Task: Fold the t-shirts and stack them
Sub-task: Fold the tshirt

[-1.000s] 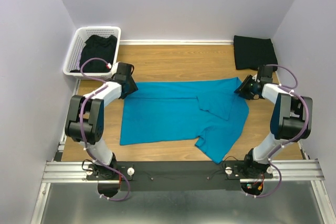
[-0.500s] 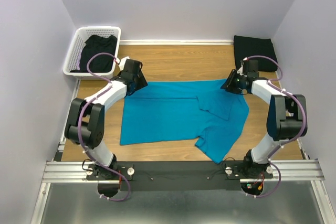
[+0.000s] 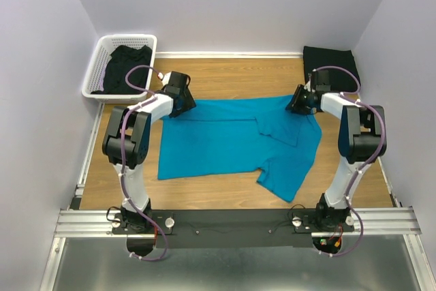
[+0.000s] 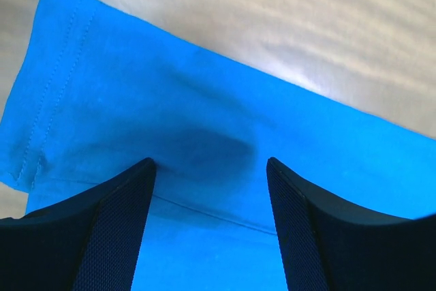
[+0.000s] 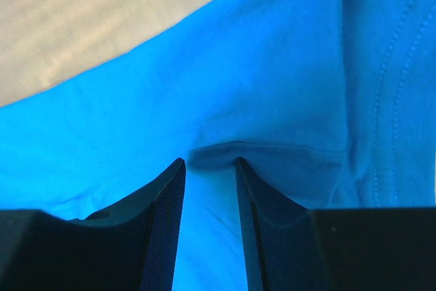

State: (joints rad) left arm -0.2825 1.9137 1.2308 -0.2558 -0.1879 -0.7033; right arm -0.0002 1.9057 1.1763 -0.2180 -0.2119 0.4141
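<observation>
The teal-blue t-shirt (image 3: 225,141) lies spread across the wooden table, with its right side folded over and a sleeve sticking out at the front right. My left gripper (image 3: 185,103) is down at the shirt's far left corner. In the left wrist view it (image 4: 211,161) stands wide open over flat teal cloth (image 4: 204,100). My right gripper (image 3: 295,104) rests on the far right corner. Its jaws (image 5: 209,161) stand partly apart, and a small ridge of teal fabric (image 5: 238,66) is raised at the tips, not pinched. A folded black t-shirt (image 3: 330,66) lies at the back right.
A white lattice basket (image 3: 129,37) at the back left holds another black t-shirt (image 3: 126,66). Walls close in the table on the left, back and right. The arms' mounting rail (image 3: 231,221) runs along the near edge.
Both arms reached inward and farther back onto the shirt's far edge. The teal shirt slid a little toward the back wall. The left jaws widened; the right jaws kept their gap.
</observation>
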